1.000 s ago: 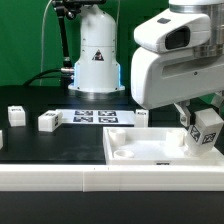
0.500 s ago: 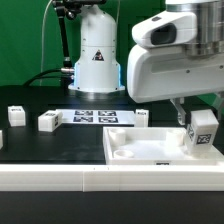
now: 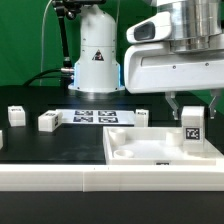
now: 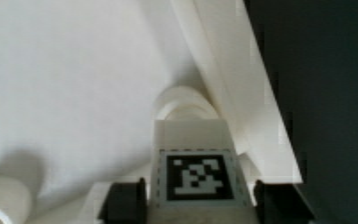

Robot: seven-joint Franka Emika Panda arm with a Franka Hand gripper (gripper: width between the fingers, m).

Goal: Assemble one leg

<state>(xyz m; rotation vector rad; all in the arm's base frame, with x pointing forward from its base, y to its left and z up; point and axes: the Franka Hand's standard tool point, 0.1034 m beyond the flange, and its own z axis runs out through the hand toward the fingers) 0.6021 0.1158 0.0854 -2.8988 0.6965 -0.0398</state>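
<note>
My gripper (image 3: 192,120) is shut on a white leg (image 3: 192,128) with a black-and-white tag, held upright over the near right corner of the white tabletop panel (image 3: 150,150). In the wrist view the leg (image 4: 197,160) sits between the two dark fingers (image 4: 126,200), its tip pointing at a round corner socket (image 4: 186,100) of the tabletop (image 4: 69,90). I cannot tell whether the leg touches the socket. Other white legs lie on the black table: one (image 3: 49,121) left of the marker board, one (image 3: 15,116) further left, one (image 3: 142,117) behind the tabletop.
The marker board (image 3: 96,117) lies on the black table behind the tabletop. The robot's white base (image 3: 96,55) stands at the back. A second socket (image 4: 2,195) shows on the tabletop in the wrist view. A white rail (image 3: 60,176) runs along the front.
The gripper has moved toward the exterior view's left and turned, bringing the held leg from tilted to upright over the tabletop's near right corner.
</note>
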